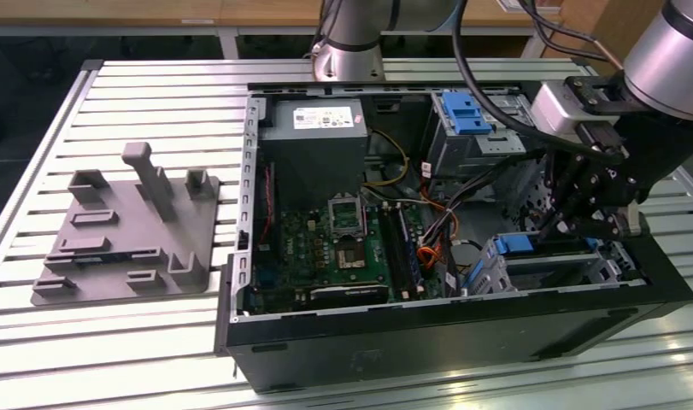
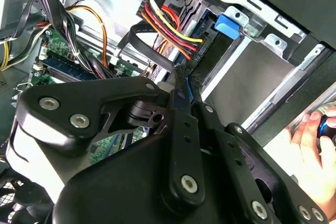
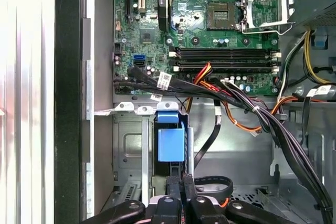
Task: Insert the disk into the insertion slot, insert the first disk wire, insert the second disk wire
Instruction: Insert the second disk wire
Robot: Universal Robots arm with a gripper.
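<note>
The hand point(image 1: 582, 224) was positioned inside the open computer case point(image 1: 437, 337), at the end toward the exterior view's right, directly above the insertion slot point(image 1: 574, 269). In both wrist views its fingers point(image 3: 181, 190) stood pressed together, with a black cable connector point(image 2: 181, 72) at their tips; whether that connector was actually clamped could not be told. The disk point(image 3: 171, 142) sat seated in the perforated metal cage, its blue carrier tab protruding just beside the fingertips. A bundle of red, yellow and orange wires point(image 2: 170, 27) ran across the cage edge, near the connector. Beyond the cage lay the green motherboard point(image 1: 329, 252), then the grey power supply point(image 1: 312, 141) and a second metal bay with a blue latch point(image 1: 466, 111). A person's hand point(image 2: 310, 156) appeared outside the case in the second wrist view. A grey fixture plate point(image 1: 124, 235) rested well apart on the slatted worktop point(image 1: 152, 94).
</note>
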